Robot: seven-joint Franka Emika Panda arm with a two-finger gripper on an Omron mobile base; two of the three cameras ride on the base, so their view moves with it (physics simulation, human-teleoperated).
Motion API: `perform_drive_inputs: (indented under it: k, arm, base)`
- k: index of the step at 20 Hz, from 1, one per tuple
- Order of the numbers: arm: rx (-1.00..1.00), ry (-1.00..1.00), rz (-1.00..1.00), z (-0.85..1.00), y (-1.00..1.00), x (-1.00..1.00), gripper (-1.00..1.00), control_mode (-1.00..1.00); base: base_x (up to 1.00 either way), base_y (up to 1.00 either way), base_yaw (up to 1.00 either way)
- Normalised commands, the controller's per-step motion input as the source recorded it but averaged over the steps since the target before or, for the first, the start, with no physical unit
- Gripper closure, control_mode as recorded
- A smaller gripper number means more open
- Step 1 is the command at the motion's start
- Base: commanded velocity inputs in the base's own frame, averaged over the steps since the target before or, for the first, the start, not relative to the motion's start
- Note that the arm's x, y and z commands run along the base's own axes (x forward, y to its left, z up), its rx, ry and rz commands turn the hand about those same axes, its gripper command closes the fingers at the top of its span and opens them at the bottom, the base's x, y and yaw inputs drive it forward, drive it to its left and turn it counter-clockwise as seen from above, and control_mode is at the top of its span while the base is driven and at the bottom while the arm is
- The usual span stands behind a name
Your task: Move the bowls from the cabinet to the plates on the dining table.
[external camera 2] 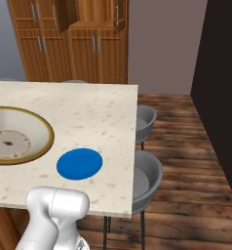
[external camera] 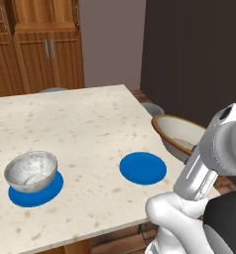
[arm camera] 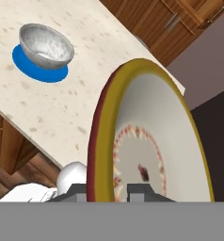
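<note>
Beige bowl point(external camera: 177, 135), right of centre in the left base view, carried above the worktop point(external camera: 85, 119) edge with the tool point(arm camera: 110, 190) clamped on its rim. Marbled bowl point(external camera: 30, 171) already sits on the lower-left plate point(external camera: 21, 197); the bare plate point(external camera: 143, 168) lies at centre. Risk: the thin rim grip may slip, or a tilted release could land the bowl off-plate.

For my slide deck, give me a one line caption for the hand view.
Gripper shut on the beige bowl by its rim, with the marbled bowl already on a blue plate on the dining table.
</note>
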Motion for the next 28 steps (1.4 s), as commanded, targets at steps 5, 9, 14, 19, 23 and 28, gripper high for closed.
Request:
perform_drive_inputs:
  k: [5,9,14,19,23,28]
  arm:
    - [0.0,0.0,0.0,0.0,0.0,0.0,1.0,1.0]
    - [0.0,0.0,0.0,0.0,0.0,0.0,1.0,1.0]
    - [0.0,0.0,0.0,0.0,0.0,0.0,1.0,1.0]
    - [0.0,0.0,0.0,0.0,0.0,0.0,1.0,1.0]
    - [0.0,0.0,0.0,0.0,0.0,0.0,1.0,1.0]
    - [0.0,0.0,0.0,0.0,0.0,0.0,1.0,-1.0]
  base:
    - [0.59,-0.15,0.05]
    - [0.14,-0.04,0.01]
    - [-0.2,0.0,0.0]
    - [0.0,0.0,0.0]
    - [0.0,0.0,0.0]
    - [0.0,0.0,0.0]
